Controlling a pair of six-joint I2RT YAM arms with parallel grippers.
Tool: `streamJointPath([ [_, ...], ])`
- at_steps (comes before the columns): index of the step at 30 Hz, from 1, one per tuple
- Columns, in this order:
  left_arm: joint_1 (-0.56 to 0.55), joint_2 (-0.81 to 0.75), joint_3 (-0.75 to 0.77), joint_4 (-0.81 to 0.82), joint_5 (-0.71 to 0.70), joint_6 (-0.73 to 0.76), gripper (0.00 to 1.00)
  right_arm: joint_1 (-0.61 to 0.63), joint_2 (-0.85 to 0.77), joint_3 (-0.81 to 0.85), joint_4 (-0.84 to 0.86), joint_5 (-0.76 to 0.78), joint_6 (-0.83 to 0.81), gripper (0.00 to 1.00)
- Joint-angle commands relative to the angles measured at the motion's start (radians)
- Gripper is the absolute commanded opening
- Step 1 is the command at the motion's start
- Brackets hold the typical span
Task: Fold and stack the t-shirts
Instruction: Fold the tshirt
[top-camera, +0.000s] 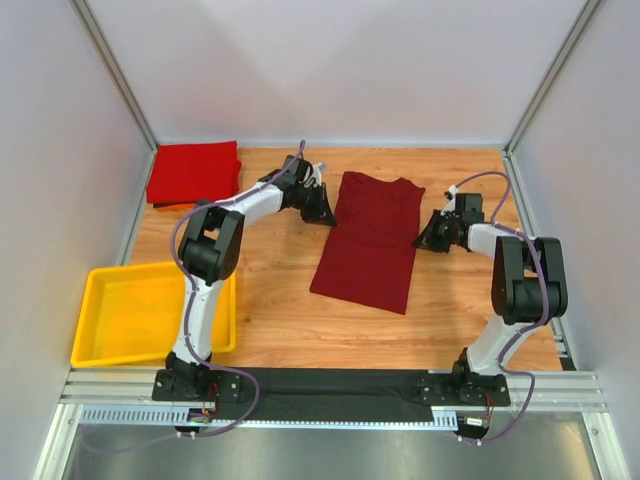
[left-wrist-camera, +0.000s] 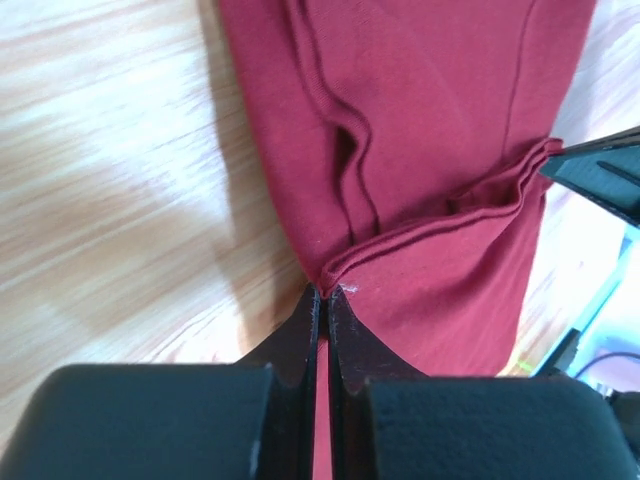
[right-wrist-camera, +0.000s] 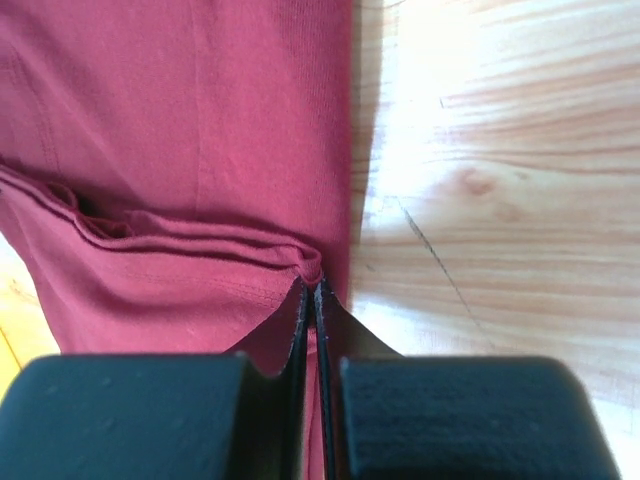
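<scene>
A dark maroon t-shirt (top-camera: 370, 240) lies in the middle of the table, folded lengthwise into a long strip with its collar at the far end. My left gripper (top-camera: 322, 207) is shut on the shirt's left edge near the middle; the left wrist view shows the cloth (left-wrist-camera: 420, 150) pinched at the fingertips (left-wrist-camera: 327, 295). My right gripper (top-camera: 428, 235) is shut on the right edge; the right wrist view shows bunched cloth (right-wrist-camera: 180, 150) between the tips (right-wrist-camera: 312, 290). A brighter red t-shirt (top-camera: 193, 172) lies folded at the far left corner.
A yellow plastic tray (top-camera: 110, 345) sits at the near left beside the left arm's base. White walls with metal posts enclose the wooden table (top-camera: 280, 330) on three sides.
</scene>
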Motion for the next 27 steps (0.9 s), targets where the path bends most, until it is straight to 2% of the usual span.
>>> streamJointPath([
  [1,0.008,0.039,0.064,0.028,0.058,-0.010,0.04,-0.009,-0.067,-0.039,0.098,0.007,0.041,0.00],
  [2,0.008,0.042,0.073,0.023,0.060,-0.010,0.06,-0.009,-0.077,-0.053,0.111,0.008,0.055,0.00],
  [3,0.008,0.045,0.073,0.021,0.058,-0.010,0.13,-0.009,-0.093,-0.061,0.133,0.017,0.072,0.02],
  [5,0.009,0.050,0.082,-0.009,0.031,-0.005,0.18,-0.009,-0.101,-0.071,0.132,0.039,0.083,0.05],
  [6,0.009,0.050,0.087,-0.026,0.019,0.000,0.24,-0.011,-0.103,-0.072,0.124,0.042,0.086,0.09],
  [9,0.019,0.033,0.093,-0.113,-0.075,0.009,0.34,-0.011,-0.104,-0.056,0.077,0.060,0.098,0.16],
  [12,0.037,-0.043,0.067,-0.175,-0.179,0.020,0.41,-0.011,-0.146,-0.021,-0.046,0.099,0.132,0.29],
  [13,0.037,-0.065,0.059,-0.227,-0.260,0.026,0.42,-0.011,-0.161,-0.013,-0.089,0.108,0.144,0.32],
  [14,0.038,-0.086,0.050,-0.248,-0.293,0.030,0.43,-0.011,-0.188,0.000,-0.182,0.114,0.176,0.37],
  [16,0.040,-0.157,0.009,-0.285,-0.340,0.040,0.45,-0.002,-0.216,0.001,-0.265,0.093,0.182,0.43],
  [17,0.039,-0.181,-0.013,-0.292,-0.339,0.036,0.45,0.003,-0.250,-0.009,-0.342,0.097,0.188,0.47],
  [20,0.038,-0.284,-0.153,-0.252,-0.261,0.014,0.45,0.011,-0.330,-0.100,-0.410,0.062,0.207,0.50],
  [25,0.032,-0.418,-0.463,-0.101,-0.049,-0.078,0.48,0.070,-0.489,-0.295,-0.416,0.024,0.250,0.54],
  [27,0.025,-0.448,-0.526,-0.080,-0.019,-0.092,0.48,0.116,-0.518,-0.328,-0.430,0.022,0.276,0.54],
])
